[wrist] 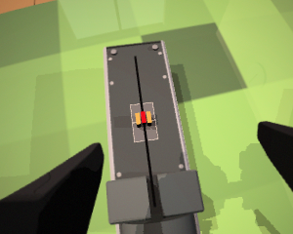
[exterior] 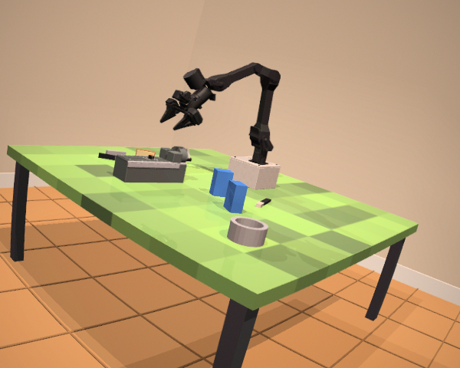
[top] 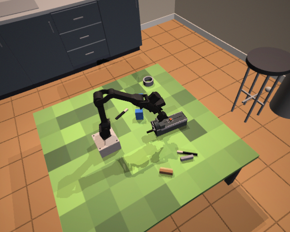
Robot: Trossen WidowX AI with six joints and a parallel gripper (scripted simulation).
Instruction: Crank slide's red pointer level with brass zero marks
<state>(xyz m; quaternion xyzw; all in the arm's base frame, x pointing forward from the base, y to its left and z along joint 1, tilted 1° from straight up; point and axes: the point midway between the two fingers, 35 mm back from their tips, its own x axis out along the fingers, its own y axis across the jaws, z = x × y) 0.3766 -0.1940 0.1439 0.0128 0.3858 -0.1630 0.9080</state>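
The dark grey machine (top: 172,128) (exterior: 155,173) (wrist: 124,80) lies on the green table. Its red pointer (top: 170,119) (wrist: 144,117) sits between the left brass mark (wrist: 138,119) and the right brass mark (wrist: 148,117) and looks level with them in the wrist view; a very small offset cannot be told. The crank handle (top: 149,131) sticks out at the end nearer the arm's base, outside the wrist view. My gripper (exterior: 168,125) (wrist: 179,139) is open and empty, well above the machine and away from the handle. In the top view its fingertips are hard to make out.
Two blue blocks (top: 139,114) (exterior: 221,182) (exterior: 235,198) stand beside the machine, with a grey ring (top: 148,85) (exterior: 246,236) farther off. A black-and-white stick (top: 120,115) lies near the base. Another stick (top: 190,153), a grey block (top: 186,157) and an orange block (top: 166,171) lie opposite.
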